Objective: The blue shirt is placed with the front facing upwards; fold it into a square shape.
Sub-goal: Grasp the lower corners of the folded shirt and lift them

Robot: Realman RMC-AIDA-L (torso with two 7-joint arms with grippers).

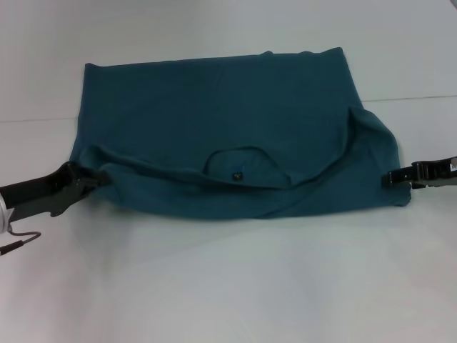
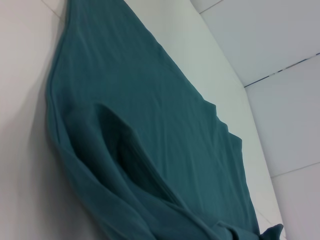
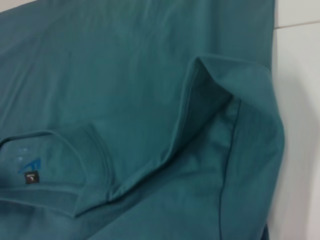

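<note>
Our left gripper (image 1: 87,183) sits at the lower left of the head view and our right gripper (image 1: 393,179) at the right edge, each at a near corner of the blue shirt (image 1: 221,121); the left is clamped on cloth, but we honestly can't tell if the right is. The shirt lies mid-frame on the white table (image 1: 228,286), collar (image 1: 239,168) near us. It looks light, floppy, wrinkle-prone, so we'd grab seams at the shoulders.

The large cotton short-sleeved shirt (image 1: 214,121) is teal-blue all over, plain on the side that shows — no print there. Inside its round collar (image 1: 239,168) sits a small dark label (image 3: 31,177) below a bright blue mark. The smooth desk (image 1: 228,286) is white, crossed by thin dark seams — both claws are black
</note>
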